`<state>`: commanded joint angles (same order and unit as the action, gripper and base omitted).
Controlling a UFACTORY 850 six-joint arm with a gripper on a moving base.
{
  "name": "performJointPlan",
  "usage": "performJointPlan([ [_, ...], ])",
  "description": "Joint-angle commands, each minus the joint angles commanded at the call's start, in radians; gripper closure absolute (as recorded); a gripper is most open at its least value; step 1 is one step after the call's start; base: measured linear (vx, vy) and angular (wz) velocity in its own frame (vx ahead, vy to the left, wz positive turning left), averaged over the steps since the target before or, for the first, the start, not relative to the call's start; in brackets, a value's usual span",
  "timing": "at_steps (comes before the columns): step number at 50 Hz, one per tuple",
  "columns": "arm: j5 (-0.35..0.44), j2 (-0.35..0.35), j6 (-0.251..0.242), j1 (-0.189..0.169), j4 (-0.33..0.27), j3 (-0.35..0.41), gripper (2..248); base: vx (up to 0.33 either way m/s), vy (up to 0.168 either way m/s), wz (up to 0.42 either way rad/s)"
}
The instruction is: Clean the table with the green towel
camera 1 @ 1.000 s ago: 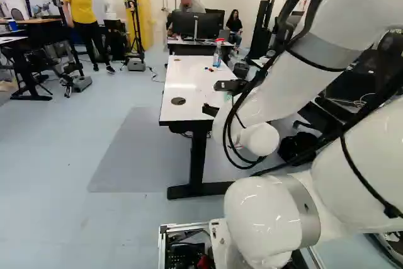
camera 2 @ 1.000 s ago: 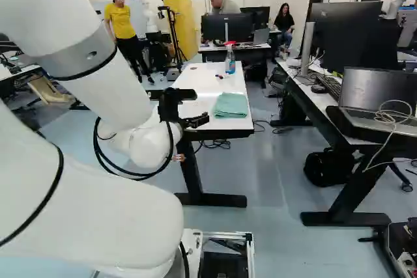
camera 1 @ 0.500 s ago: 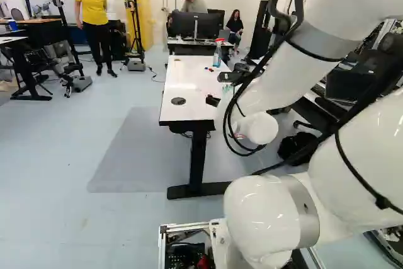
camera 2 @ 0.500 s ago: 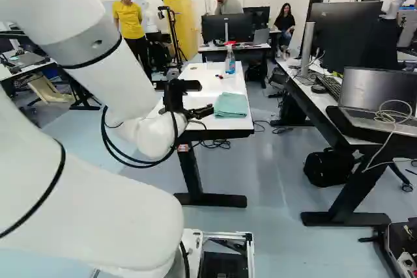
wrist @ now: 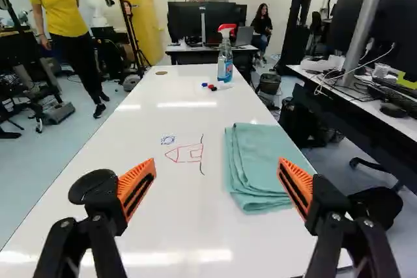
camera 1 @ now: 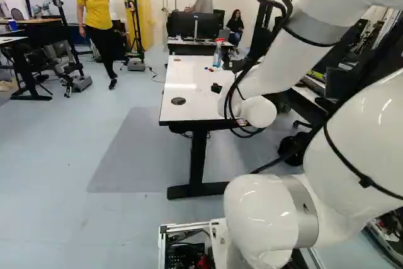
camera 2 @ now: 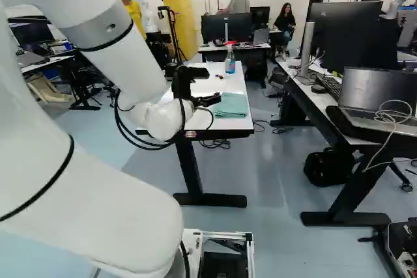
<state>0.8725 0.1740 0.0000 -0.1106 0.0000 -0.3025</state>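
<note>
Step in hand, as I judged it: reaching for the towel; wiping not begun.

Left to right: one white table [wrist: 163,219]. On it, left of the towel, one blue scribble [wrist: 168,140], one red outline [wrist: 189,161] and one wavy black line [wrist: 201,161]. These I took for the marks to be cleaned. One gripper [wrist: 217,168] hung over the near part, fingers spread wide, nothing held. Toward the far end, a few small coloured pieces [wrist: 212,87]; exact count unsure. One spray bottle [wrist: 225,63] stood upright just beside them. One green towel [wrist: 260,161] lay folded near the right edge, ahead of the gripper and toward its right finger.

Next move, my estimate: shift right until the towel sat between both fingers, lower, then close on the folded layers. Risk: pinching only the top layer, or pressing into the tabletop.
</note>
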Motion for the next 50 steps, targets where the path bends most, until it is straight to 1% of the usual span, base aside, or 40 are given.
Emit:
performJointPlan([
  [13, -0.018, -0.038, 0.000, -0.025, 0.000, -0.066, 3, 0.000, 0.000, 0.000],
  [29, -0.086, -0.087, 0.000, -0.054, 0.000, -0.151, 3, 0.000, 0.000, 0.000],
  [38, -0.144, -0.115, 0.000, -0.070, 0.000, -0.199, 3, 0.000, 0.000, 0.000],
  [50, -0.250, -0.152, 0.000, -0.089, 0.000, -0.264, 3, 0.000, 0.000, 0.000],
])
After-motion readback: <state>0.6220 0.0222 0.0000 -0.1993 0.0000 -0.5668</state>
